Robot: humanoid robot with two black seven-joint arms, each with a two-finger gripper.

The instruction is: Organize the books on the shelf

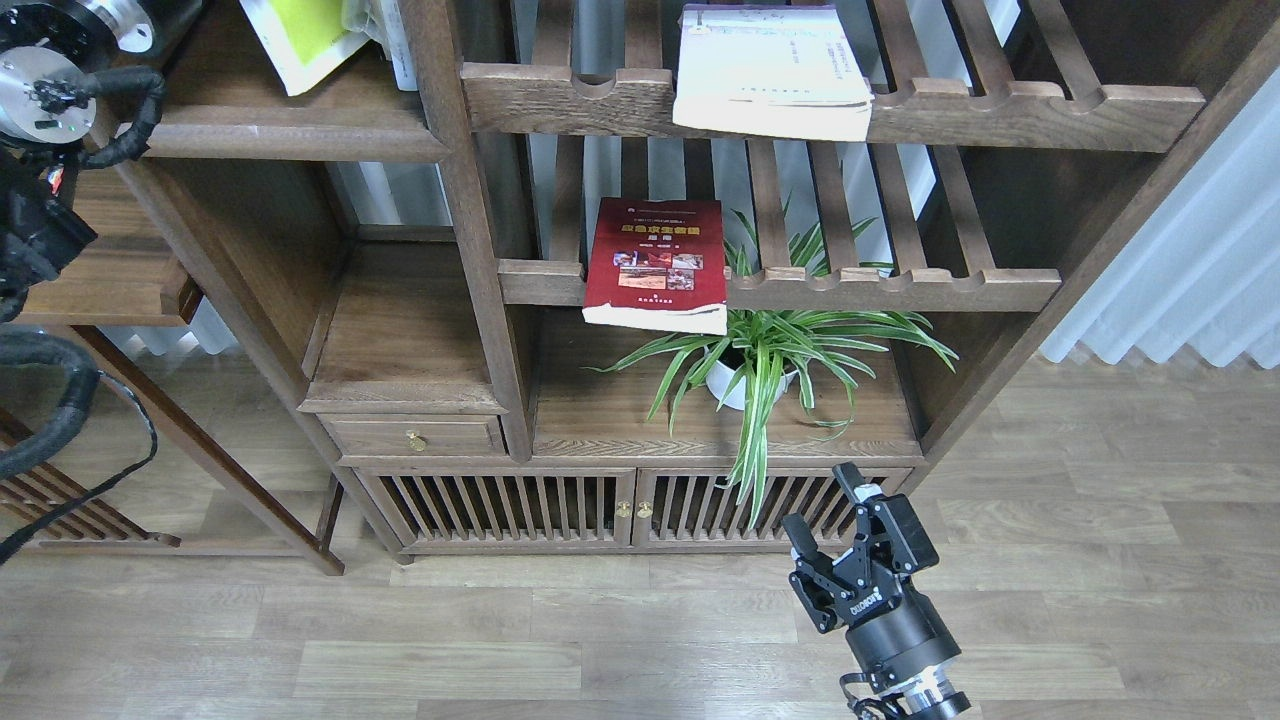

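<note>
The yellow-green and white book leans on the solid dark-brown shelf at the top left, cut off by the frame's upper edge. The dark red book lies flat on the middle slatted rack, overhanging its front rail. The whitish-lavender book lies flat on the upper slatted rack, also overhanging. My right gripper is open and empty, low in front of the cabinet doors, well below the books. Only joints and cables of my left arm show at the top left; its gripper is out of view.
A potted spider plant stands on the cabinet top below the red book, its leaves hanging over the slatted doors. A small drawer is left of it. A low side rack and a white curtain flank the unit.
</note>
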